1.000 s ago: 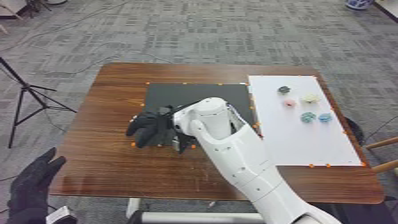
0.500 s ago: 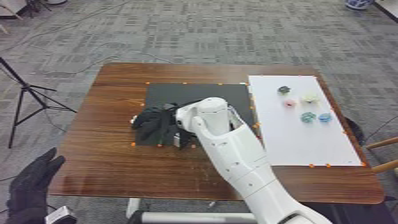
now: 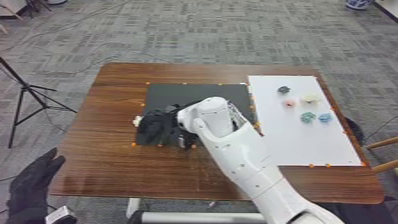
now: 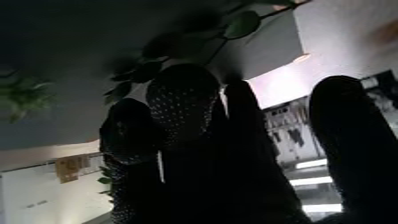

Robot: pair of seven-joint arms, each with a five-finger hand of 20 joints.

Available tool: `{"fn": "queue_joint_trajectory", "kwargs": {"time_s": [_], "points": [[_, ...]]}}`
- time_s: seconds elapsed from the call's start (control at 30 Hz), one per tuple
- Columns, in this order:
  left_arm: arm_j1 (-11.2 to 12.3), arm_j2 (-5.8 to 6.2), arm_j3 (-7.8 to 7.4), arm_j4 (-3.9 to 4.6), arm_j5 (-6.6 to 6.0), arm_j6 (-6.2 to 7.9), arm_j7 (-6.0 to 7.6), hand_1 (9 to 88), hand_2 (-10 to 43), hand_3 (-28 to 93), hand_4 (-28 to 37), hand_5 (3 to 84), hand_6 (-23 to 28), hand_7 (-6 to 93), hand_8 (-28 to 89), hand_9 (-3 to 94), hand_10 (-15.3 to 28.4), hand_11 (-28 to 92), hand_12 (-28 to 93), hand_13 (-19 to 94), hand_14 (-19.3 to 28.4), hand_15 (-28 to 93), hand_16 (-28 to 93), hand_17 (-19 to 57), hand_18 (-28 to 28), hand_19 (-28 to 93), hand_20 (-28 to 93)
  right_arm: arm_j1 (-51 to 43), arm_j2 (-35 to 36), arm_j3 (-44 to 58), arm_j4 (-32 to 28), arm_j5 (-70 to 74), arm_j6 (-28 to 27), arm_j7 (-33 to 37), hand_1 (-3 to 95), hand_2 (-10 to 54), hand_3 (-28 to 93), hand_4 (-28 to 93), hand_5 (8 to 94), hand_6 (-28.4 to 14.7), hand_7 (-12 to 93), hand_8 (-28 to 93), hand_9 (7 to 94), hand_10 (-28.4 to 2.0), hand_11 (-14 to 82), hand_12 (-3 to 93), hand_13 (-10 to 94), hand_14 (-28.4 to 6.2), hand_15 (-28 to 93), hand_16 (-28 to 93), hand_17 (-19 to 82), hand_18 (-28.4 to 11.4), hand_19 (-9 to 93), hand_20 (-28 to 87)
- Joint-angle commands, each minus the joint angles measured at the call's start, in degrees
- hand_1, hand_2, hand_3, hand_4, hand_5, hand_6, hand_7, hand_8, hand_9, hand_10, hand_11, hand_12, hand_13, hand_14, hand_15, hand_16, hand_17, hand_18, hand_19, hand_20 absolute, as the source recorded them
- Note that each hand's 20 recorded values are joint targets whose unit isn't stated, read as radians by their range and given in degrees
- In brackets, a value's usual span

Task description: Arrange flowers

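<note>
In the head view, my right hand (image 3: 158, 128) is low over the black mat, its fingers close together and loosely extended. A white flower (image 3: 138, 120) peeks out at the hand's left edge. Leaves on a dark stem (image 4: 242, 25) pass behind the fingertips of my right hand (image 4: 191, 135) in the right wrist view; I cannot tell whether they touch. On the white board lie a dark flower (image 3: 283, 90), a yellow one (image 3: 310, 98), a pink one (image 3: 289, 103), a green one (image 3: 307, 117) and a blue one (image 3: 324, 117). My left hand (image 3: 34, 180) is open, left of the table.
The black mat (image 3: 191, 92) lies beside the white board (image 3: 306, 145) on the brown table (image 3: 107, 170). A black tripod (image 3: 28, 87) stands left of the table, and a wooden chair (image 3: 384, 166) is at the right.
My right hand's fingers have hardly opened or closed, and the hand has shifted slightly right. More of the white flower shows beside it. The left hand has stayed in place.
</note>
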State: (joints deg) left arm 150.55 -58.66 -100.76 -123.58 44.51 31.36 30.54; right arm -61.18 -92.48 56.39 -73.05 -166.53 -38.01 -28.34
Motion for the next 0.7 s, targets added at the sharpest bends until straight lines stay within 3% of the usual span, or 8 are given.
{"fn": "queue_joint_trajectory", "kwargs": {"time_s": [0.03,0.33,0.7], "points": [[0.2,-0.60,-0.27,-0.43,0.34,-0.68,0.32,21.0,8.0,71,-28.3,39.2,2.8,17.8,-11,44.7,13.6,20,10,34,13.6,10,2,3.1,9.2,11,14,0.0,5.6,-1.7,-0.6,3.4,-3.7,3.1,19.9,8.0,71,-11,41.2,-5.7,8,-6,40.4,-10.6,4.3,9.0,76,-9.6,67,30,48,-20.1,93,51],[0.2,-0.80,-0.34,-0.43,0.55,-0.82,0.16,21.1,7.9,71,-28.3,39.3,2.8,17.8,-11,44.6,13.6,20,10,34,13.7,10,2,3.1,9.2,11,14,0.5,8.0,-4.8,-4.3,7.4,-6.5,3.0,19.6,7.8,71,-11,41.7,-5.8,8,-6,40.7,-10.8,4.4,9.1,76,-9.7,67,30,48,-20.1,93,52],[0.0,-1.55,-0.59,-0.43,1.28,-1.32,-0.41,21.0,7.8,71,-28.3,39.6,2.9,17.8,-11,44.7,13.7,21,11,34,13.9,10,2,3.0,9.3,11,14,3.8,7.1,-4.2,-5.4,14.1,-2.1,4.1,18.7,6.8,71,-11,41.9,-5.3,8,-6,41.1,-10.3,4.5,9.3,76,-9.9,67,30,49,-20.4,93,52]]}}
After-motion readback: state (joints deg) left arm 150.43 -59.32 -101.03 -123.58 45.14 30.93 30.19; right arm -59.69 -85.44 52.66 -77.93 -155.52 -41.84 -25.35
